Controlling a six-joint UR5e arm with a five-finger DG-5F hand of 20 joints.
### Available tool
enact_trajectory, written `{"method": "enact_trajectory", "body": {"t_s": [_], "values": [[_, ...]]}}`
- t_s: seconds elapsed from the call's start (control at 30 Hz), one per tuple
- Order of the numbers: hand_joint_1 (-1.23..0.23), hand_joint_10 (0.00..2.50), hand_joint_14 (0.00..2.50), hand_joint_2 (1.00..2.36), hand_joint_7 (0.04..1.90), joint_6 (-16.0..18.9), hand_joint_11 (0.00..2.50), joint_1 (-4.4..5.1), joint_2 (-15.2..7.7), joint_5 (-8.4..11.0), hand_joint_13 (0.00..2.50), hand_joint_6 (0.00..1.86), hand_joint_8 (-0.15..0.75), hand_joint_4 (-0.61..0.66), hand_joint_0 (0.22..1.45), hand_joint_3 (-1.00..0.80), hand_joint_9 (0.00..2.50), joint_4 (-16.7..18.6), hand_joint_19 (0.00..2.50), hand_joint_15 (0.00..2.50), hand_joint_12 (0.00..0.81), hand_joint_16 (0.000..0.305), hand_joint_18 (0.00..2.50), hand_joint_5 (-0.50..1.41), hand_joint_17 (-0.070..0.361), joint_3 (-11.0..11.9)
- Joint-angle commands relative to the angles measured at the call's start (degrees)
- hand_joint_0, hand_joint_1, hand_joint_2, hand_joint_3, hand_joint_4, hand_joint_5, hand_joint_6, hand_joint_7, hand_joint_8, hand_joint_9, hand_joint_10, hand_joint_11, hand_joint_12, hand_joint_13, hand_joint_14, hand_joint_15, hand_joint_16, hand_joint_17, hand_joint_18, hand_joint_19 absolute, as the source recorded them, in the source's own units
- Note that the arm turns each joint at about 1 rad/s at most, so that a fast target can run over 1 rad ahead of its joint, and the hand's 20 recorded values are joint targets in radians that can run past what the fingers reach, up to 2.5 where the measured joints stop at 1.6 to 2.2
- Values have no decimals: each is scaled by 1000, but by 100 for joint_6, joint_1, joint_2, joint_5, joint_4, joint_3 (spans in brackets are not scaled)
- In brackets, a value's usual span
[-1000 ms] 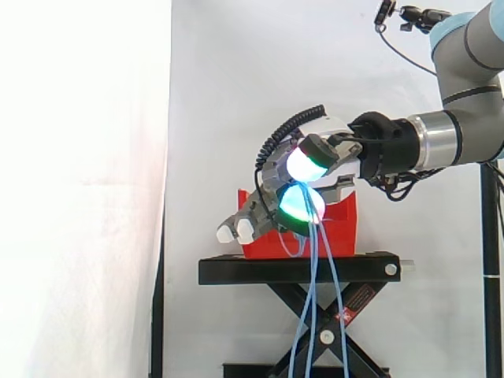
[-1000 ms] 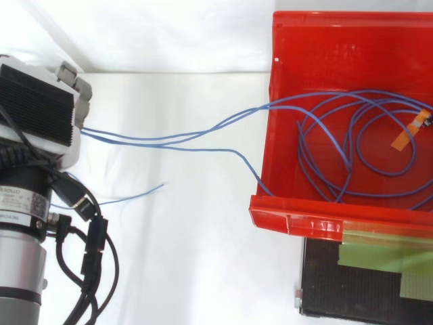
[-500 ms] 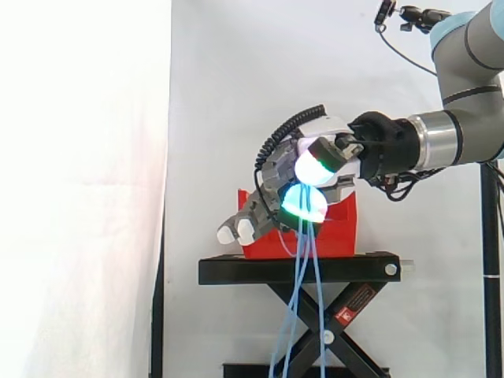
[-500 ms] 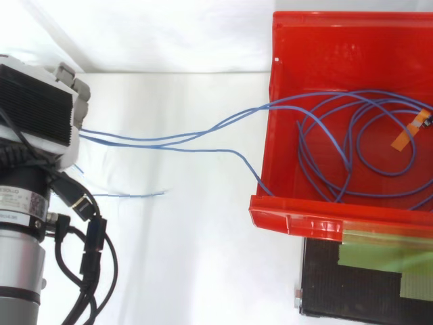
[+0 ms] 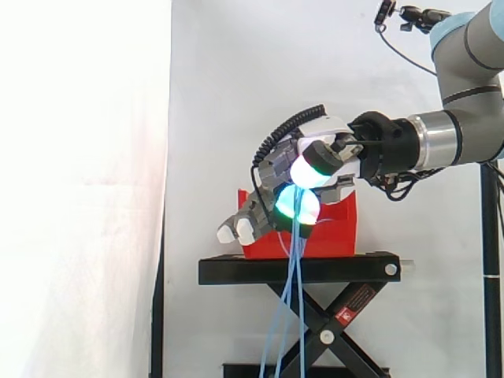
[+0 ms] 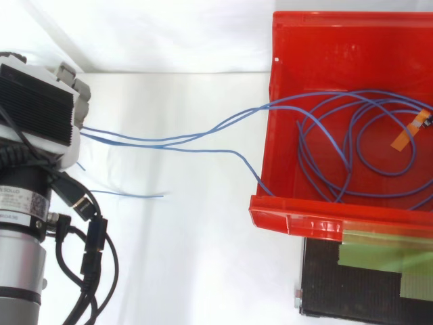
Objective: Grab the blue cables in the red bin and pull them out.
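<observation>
Pinches the blue cables (image 6: 162,141) between curled fingers (image 5: 309,170), well clear of the red bin (image 6: 291,220). Trails them across open white ground (image 6: 176,230), over the near rim, into loops inside.

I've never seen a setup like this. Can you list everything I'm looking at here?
red bin: one, red, sits on the black stand with its top open.
blue cables: several strands, blue, coiled in the bin, running over its wall to the hand and hanging below it.
orange tag: one, orange, on a cable inside the bin.
black stand: one, black, with scissor legs, under the bin.
green tape: one patch, green, on the stand's top beside the bin.
white curtain: one, white, behind everything.
arm: one, grey, enters from the side view's right.
hand: one, grey with glowing pads, pinching the cables.
</observation>
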Motion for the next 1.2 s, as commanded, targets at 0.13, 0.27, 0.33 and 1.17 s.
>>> {"method": "enact_trajectory", "body": {"t_s": [0.13,0.27,0.33,1.17], "values": [[-981,14,5,1004,423,-1,454,-6,1,-1,375,1151,272,224,830,-894,731,0,228,125,322,47,348,582,106,0],[-978,17,7,1004,424,8,492,-6,-8,-1,469,1143,273,224,829,-895,764,-9,258,191,318,46,406,592,104,0],[-975,18,9,1005,426,8,532,-6,1,-1,520,1138,274,220,828,-897,785,-9,270,238,323,45,436,597,102,0],[-975,234,19,1004,346,-19,1308,-6,-8,-10,832,1251,344,198,808,-902,489,0,441,928,338,40,501,482,90,0]]}}
